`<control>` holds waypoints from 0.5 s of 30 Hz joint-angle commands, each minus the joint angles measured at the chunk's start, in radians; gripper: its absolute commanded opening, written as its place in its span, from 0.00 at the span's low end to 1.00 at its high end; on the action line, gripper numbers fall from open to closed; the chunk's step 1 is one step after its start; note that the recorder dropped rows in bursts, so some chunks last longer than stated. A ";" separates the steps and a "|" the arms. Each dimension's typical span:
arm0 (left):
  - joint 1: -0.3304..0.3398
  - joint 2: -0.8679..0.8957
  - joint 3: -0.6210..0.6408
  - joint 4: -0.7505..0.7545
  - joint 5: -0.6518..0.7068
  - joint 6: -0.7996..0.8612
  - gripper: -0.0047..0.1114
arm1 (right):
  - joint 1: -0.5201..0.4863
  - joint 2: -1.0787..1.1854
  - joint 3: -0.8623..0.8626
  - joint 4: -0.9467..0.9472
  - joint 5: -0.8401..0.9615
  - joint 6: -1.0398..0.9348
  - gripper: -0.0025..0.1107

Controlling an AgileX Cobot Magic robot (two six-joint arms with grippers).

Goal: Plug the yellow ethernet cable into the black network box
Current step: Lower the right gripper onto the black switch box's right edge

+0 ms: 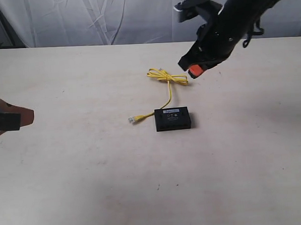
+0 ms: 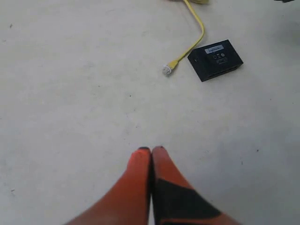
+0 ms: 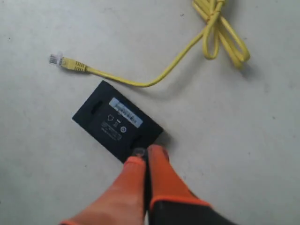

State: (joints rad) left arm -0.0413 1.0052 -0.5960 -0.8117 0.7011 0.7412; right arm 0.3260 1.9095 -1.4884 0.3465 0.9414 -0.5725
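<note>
Pale table point(image 1: 94, 186), left gripper point(image 2: 151, 151) raised at the left, orange fingers pressed together on nothing, black network box point(image 1: 173, 119) flat mid-table, label up, yellow ethernet cable point(image 1: 168, 94) unplugged, clear plug point(image 1: 132, 119) just beside the box, cord curving back to a knotted bundle point(image 1: 167, 76), right gripper point(image 3: 146, 153) raised near it, fingers likewise pressed together.

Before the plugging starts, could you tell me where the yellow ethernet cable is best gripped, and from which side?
Probably the yellow boot just behind the clear plug, from above, closing across the cord. That end of the yellow ethernet cable lies flat and free beside the black network box.
</note>
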 commanded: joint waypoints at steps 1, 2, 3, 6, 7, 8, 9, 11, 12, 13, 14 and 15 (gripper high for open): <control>-0.002 0.003 -0.005 -0.025 0.008 0.002 0.04 | 0.019 0.117 -0.102 -0.021 0.016 -0.011 0.01; -0.002 0.003 -0.005 -0.025 0.008 0.002 0.04 | 0.019 0.139 -0.121 -0.024 0.022 -0.011 0.01; -0.002 0.003 -0.005 -0.025 0.008 0.002 0.04 | 0.024 0.171 -0.151 -0.024 0.034 -0.011 0.01; -0.002 0.003 -0.005 -0.025 0.008 0.002 0.04 | 0.034 0.236 -0.208 -0.026 0.044 -0.011 0.01; -0.002 0.003 -0.005 -0.025 0.008 0.002 0.04 | 0.036 0.254 -0.221 -0.026 0.044 -0.011 0.01; -0.002 0.003 -0.005 -0.025 0.005 0.002 0.04 | 0.042 0.271 -0.231 -0.025 0.042 -0.011 0.01; -0.002 0.003 -0.005 -0.025 0.005 0.002 0.04 | 0.045 0.284 -0.236 -0.025 0.042 -0.011 0.01; -0.002 0.003 -0.005 -0.025 0.003 0.002 0.04 | 0.053 0.303 -0.242 -0.035 0.033 -0.011 0.01; -0.002 0.003 -0.005 -0.025 0.003 0.002 0.04 | 0.053 0.312 -0.242 -0.042 0.024 -0.011 0.01; -0.002 0.003 -0.005 -0.025 0.003 0.002 0.04 | 0.053 0.318 -0.242 -0.042 0.020 -0.011 0.01; -0.002 0.003 -0.005 -0.025 0.003 0.002 0.04 | 0.053 0.329 -0.242 -0.042 0.018 -0.011 0.01; -0.002 0.003 -0.005 -0.025 0.003 0.002 0.04 | 0.053 0.337 -0.242 -0.044 0.018 -0.011 0.01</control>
State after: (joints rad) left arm -0.0413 1.0052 -0.5960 -0.8203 0.7011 0.7412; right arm 0.3806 2.2287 -1.7235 0.3150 0.9715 -0.5768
